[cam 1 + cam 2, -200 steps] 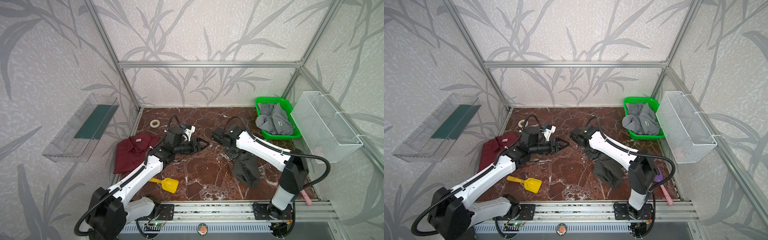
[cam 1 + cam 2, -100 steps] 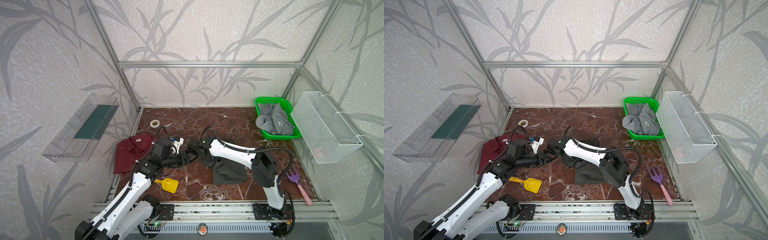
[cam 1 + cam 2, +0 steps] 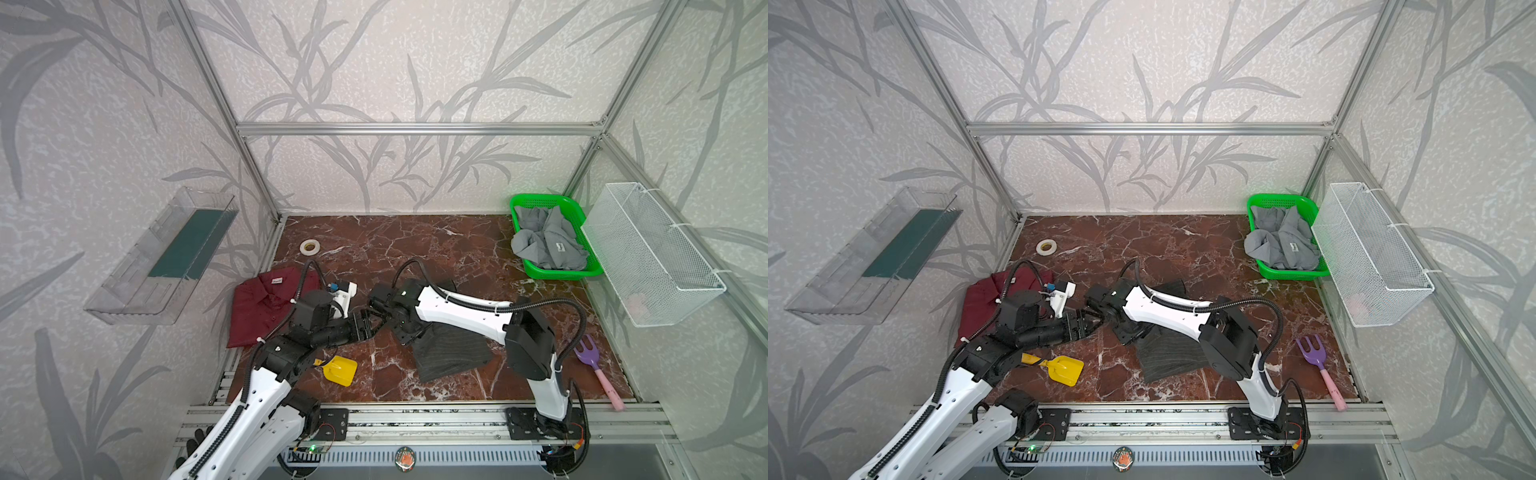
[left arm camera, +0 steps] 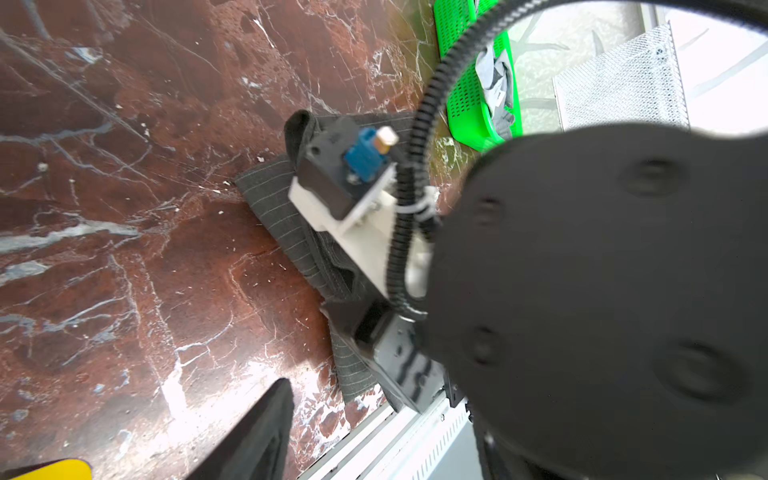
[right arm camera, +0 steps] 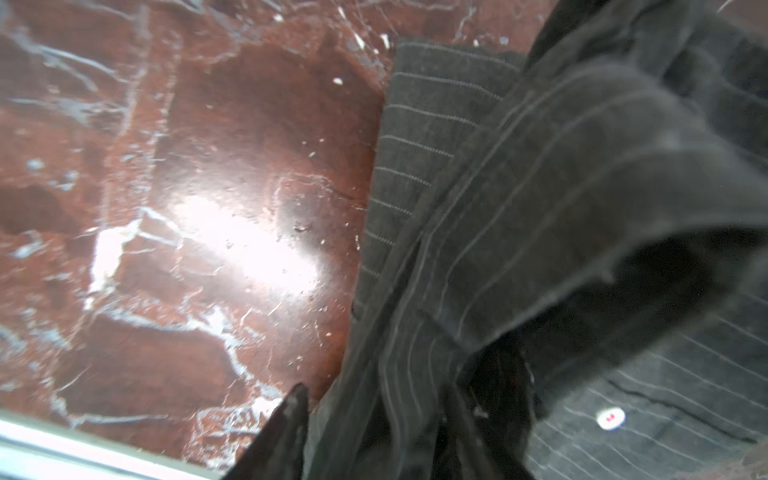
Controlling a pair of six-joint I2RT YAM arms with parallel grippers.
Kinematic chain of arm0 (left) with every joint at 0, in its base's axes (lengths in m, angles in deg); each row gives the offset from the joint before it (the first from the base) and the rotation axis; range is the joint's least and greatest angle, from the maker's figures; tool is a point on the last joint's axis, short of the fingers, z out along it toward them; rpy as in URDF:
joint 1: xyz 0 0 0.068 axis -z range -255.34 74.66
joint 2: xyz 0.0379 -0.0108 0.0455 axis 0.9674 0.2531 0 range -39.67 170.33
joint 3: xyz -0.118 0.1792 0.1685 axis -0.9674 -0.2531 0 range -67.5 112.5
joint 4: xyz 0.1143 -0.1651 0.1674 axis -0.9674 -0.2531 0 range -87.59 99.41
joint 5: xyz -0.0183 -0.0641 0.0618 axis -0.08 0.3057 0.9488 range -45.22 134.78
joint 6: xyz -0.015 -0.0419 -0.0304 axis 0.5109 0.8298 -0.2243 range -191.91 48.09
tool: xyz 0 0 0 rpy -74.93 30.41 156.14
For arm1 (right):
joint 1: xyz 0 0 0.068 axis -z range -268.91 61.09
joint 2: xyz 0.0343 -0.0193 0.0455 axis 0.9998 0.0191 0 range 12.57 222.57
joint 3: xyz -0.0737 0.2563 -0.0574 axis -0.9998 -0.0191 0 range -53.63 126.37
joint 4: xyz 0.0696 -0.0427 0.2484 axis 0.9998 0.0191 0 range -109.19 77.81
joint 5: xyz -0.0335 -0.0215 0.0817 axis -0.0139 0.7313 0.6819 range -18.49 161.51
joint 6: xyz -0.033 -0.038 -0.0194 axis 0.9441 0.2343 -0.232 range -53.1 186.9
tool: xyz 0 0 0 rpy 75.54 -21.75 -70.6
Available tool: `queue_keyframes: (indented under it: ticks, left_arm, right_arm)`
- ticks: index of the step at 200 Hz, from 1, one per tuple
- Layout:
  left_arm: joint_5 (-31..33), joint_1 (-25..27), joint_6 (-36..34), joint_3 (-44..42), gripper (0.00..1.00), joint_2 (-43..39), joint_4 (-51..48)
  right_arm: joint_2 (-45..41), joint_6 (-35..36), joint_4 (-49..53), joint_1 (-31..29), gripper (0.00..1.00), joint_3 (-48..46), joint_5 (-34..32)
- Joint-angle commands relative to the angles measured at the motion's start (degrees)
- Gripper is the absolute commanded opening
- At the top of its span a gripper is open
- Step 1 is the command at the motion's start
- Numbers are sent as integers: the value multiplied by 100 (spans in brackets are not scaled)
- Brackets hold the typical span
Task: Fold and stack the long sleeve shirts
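Observation:
The dark charcoal pinstriped shirt (image 3: 449, 353) (image 3: 1171, 353) lies bunched at the table's front centre. My right gripper (image 3: 402, 332) (image 5: 395, 415) points down at its left edge. The jaws stand apart, with a loose fold of the striped cloth (image 5: 540, 166) draped between them. Close by on the left, my left gripper (image 3: 365, 326) (image 3: 1088, 324) hovers open and empty, aimed at the right wrist. One of its fingers (image 4: 257, 440) shows over bare table. The maroon shirt (image 3: 266, 303) (image 3: 980, 299) lies folded at the left edge. The light grey shirt (image 3: 548, 245) is crumpled in the green basket (image 3: 540, 198).
A yellow scoop (image 3: 340, 370) lies in front of the left arm. A purple hand rake (image 3: 590, 357) sits at the front right. A tape roll (image 3: 310, 247) rests at the back left. A white wire basket (image 3: 652, 253) hangs on the right wall.
The right gripper carried the charcoal shirt's edge left and toward the front, then parted its jaws. The left arm drew back toward the front with its gripper still open.

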Motion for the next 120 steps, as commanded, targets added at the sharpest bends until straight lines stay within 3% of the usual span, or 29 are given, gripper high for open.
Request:
queue_keyframes:
  ticks: [1,69,90,120]
  left_arm:
    - [140,-29,-52,-79,69,-23,-66]
    - [-75,-20,361,-451,68,112,455]
    - [-209,10,674,-689,68,227,1007]
    - [-107,349,893,-793,68,651,1720]
  right_arm:
    - [-518,6,106,-37,58,60,63]
    - [-1824,39,249,98,58,-338,-92]
    - [-2457,290,-312,702,52,-1087,64]
    - [-2793,619,-1025,1796,39,-1786,1010]
